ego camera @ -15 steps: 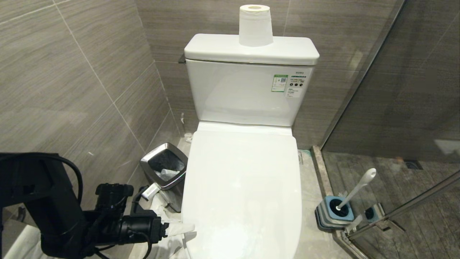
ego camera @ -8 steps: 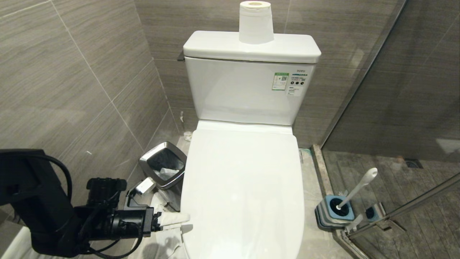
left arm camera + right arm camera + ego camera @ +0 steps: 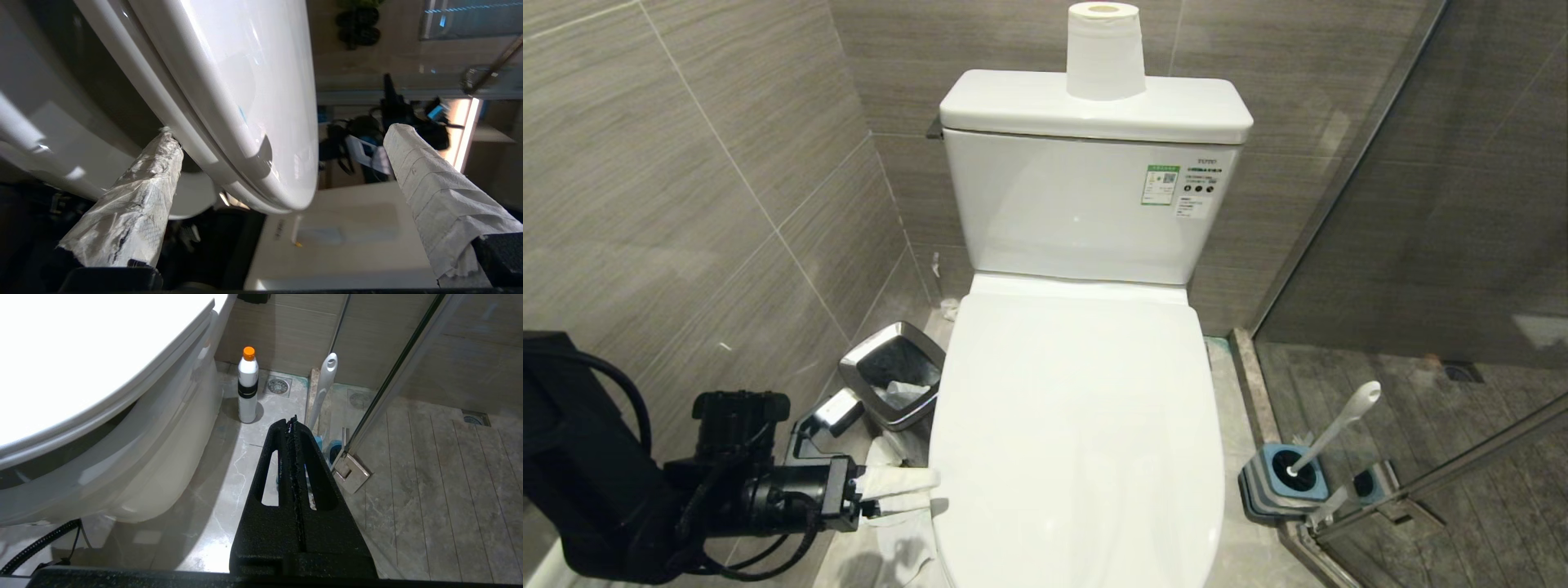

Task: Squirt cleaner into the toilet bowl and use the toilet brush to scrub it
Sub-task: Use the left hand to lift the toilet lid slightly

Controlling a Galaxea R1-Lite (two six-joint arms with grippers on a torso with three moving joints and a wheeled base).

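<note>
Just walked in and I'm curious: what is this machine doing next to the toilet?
The left gripper, jaws open and fingers wrapped in paper, sits at the front-left edge of the closed toilet lid, one finger under the rim, seemingly about to lift it. The right gripper is shut and idle. The cleaner bottle and toilet brush stand untouched on the floor.

1. The left arm (image 3: 613,482) reaches in low from the robot's left, its forearm lying roughly level.
2. The left gripper (image 3: 907,490) points sideways, toward the right of the head view.
3. Its white-wrapped fingers (image 3: 135,204) stand wide apart, holding nothing.
4. The right gripper (image 3: 292,424) points forward, nearly level, its black fingers pressed together, empty.
</note>
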